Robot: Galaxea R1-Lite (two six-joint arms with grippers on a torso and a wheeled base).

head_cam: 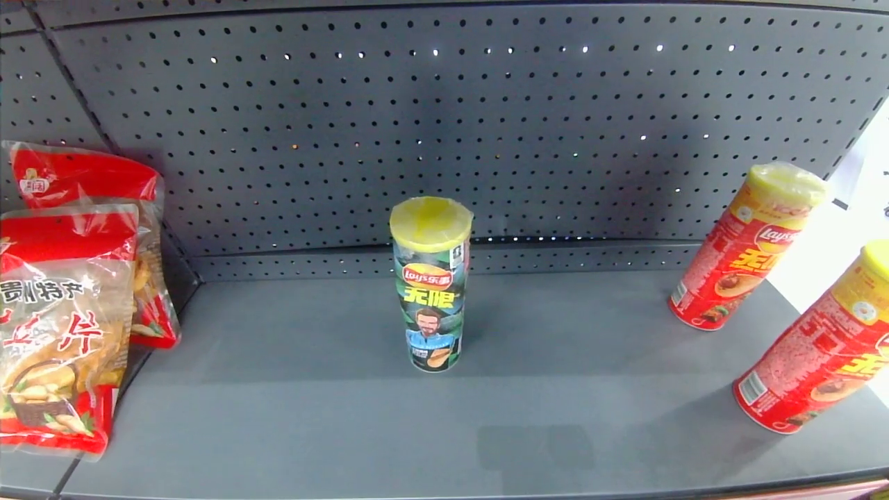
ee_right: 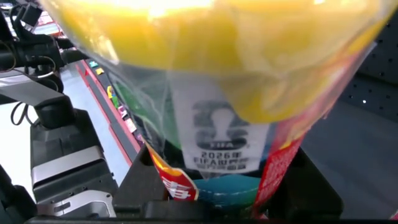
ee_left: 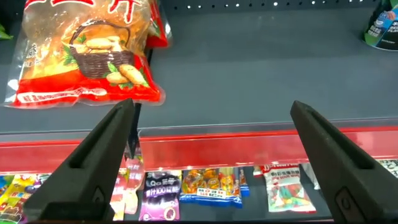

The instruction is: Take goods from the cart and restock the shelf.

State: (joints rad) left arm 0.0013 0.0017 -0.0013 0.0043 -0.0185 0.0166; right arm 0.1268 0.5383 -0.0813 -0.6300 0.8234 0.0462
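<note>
Grips a yellow-lidded can in the right pincer. Has dark fingers pressed against either side of the can's lower body, closed on it. Points the lid end toward the wrist camera, very close to it. Shows clear wrap over the lid and red and teal print down the side. Carries it near the grey pegboard wall.

Holds the left pincer spread wide, with nothing between its fingers. Hangs just in front of the shelf's red edge strip, above a lower row of small packets. Faces a front snack bag lying near the shelf's front edge, just past one finger.

Sees a green can standing upright near the middle of the shelf, close to the back wall. Stands apart from all other goods and deeper on the shelf than the left pincer, well clear of it.

Finds a rear red can and a front red can at the right end, one behind the other and not touching. Finds a rear snack bag at the left end, partly covered by the front snack bag.
</note>
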